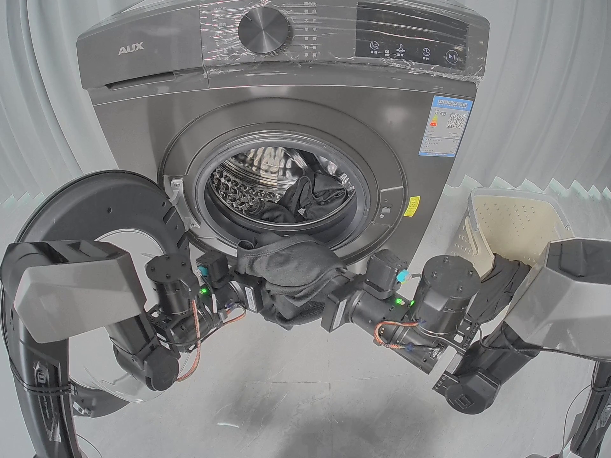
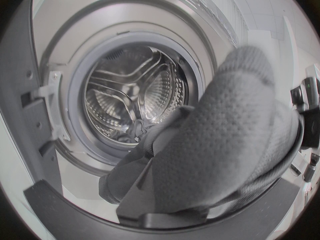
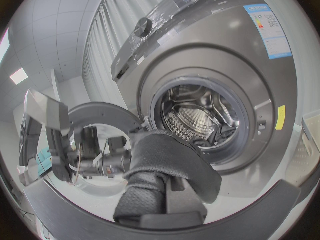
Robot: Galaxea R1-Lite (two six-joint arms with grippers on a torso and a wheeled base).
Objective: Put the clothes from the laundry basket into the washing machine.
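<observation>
A grey front-loading washing machine [image 1: 286, 109] is shown, round door [image 1: 95, 214] swung open leftward, a cream perforated laundry basket [image 1: 519, 224] at its right. Before the drum opening [image 1: 254, 182] a dark knitted garment [image 1: 294, 273] is held, jaws of left gripper [image 1: 254, 297] and right gripper [image 1: 334, 306] clamped on it.

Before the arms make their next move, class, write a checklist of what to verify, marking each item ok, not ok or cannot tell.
1. Door open: ok.
2. Room in drum beside the dark clothes inside: ok.
3. Dark garment between left pincer and right pincer, clear of floor: ok.
4. Each pincer's hold firm: cannot tell, cloth covers both.
5. Laundry basket emptied: not ok, a dark piece hangs over its rim.
</observation>
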